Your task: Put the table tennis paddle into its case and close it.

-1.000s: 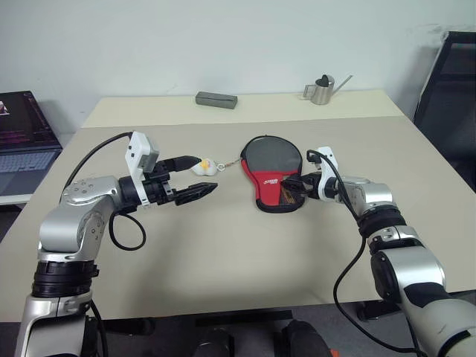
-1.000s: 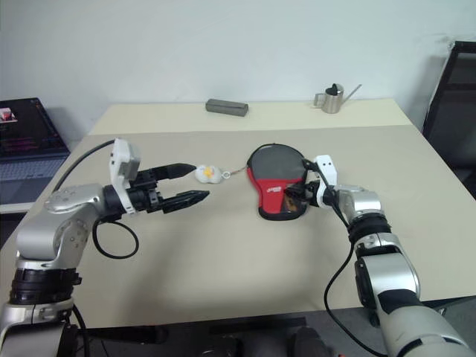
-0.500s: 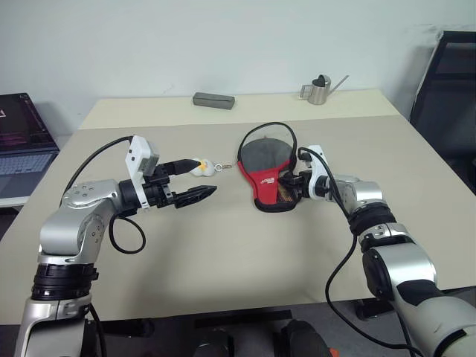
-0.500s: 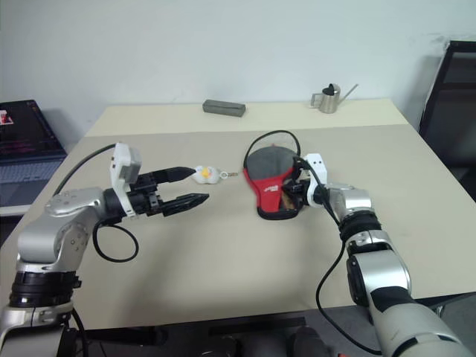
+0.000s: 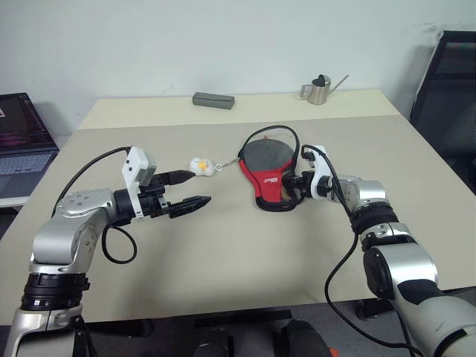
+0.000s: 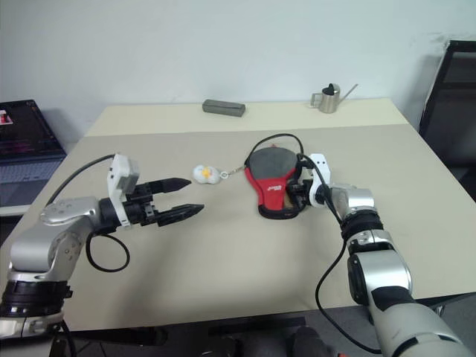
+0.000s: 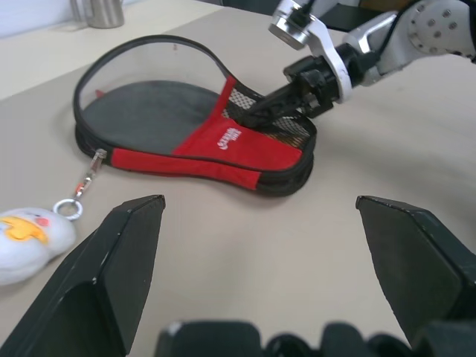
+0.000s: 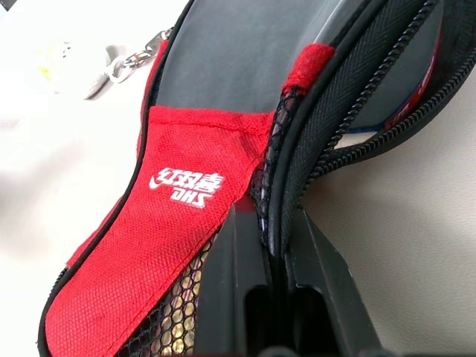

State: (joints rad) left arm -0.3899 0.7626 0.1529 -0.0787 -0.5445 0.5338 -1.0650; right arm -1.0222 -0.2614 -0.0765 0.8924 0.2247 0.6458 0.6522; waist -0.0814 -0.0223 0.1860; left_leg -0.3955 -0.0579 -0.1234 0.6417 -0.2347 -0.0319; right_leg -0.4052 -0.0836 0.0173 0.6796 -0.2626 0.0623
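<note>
Beige table (image 5: 223,253) fills the room's middle; from the head view, the case (image 5: 271,175) lies at centre, its ball charm (image 5: 199,166) at nine o'clock. Left gripper (image 5: 190,189) hangs with fingers spread, short of the charm. From the right wrist, the right gripper (image 8: 274,223) pinches the case's zipper edge. From the left wrist, the flap stands lifted.

A beige table (image 5: 223,268) fills the foreground, with a second, paler table (image 5: 149,111) butted against its far edge. Behind them stands a plain white wall (image 5: 223,37). A laptop (image 5: 18,141) sits off to the left (screen lit), and a black chair (image 5: 446,89) stands at the right
</note>
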